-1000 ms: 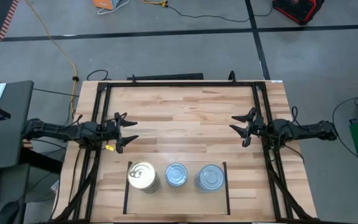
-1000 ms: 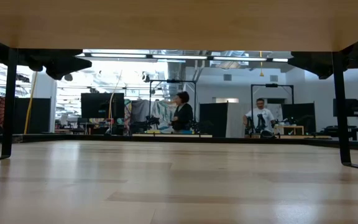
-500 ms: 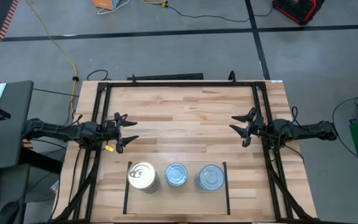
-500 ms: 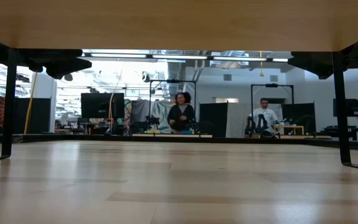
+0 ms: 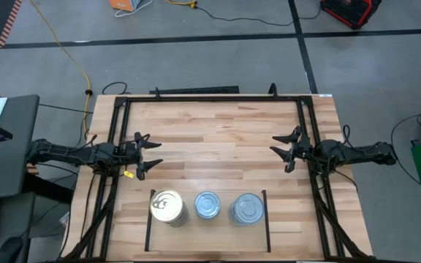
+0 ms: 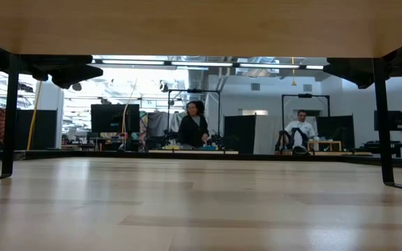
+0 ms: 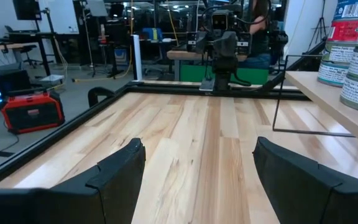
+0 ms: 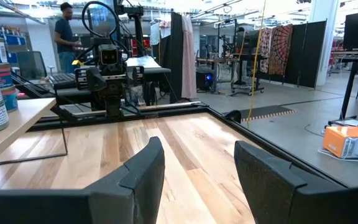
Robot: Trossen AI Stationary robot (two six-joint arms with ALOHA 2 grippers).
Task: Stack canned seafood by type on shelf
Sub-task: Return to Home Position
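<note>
At 6 o'clock on the tabletop [image 5: 218,131], the canned seafood [image 5: 207,205] stands in 3 stacks on the shelf [image 5: 225,235], so stacking looks finished, while the left gripper [image 5: 150,154] at 9 o'clock and the right gripper [image 5: 281,150] at 3 o'clock hang partly open, empty.

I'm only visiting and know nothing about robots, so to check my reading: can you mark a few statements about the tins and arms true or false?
1. Three stacks of small flat round tins stand in a row on the light wood shelf patch. True.
2. The stack nearest the dark left arm has a gold-coloured top. True.
3. The left arm holds a tin in its jaws. False: its jaws are open and empty.
4. Loose tins lie mid-table. False: the wooden table shows tins only on the shelf.
5. The dark right arm reaches over the stacks. False: it sits at the table's right side, jaws open.
</note>
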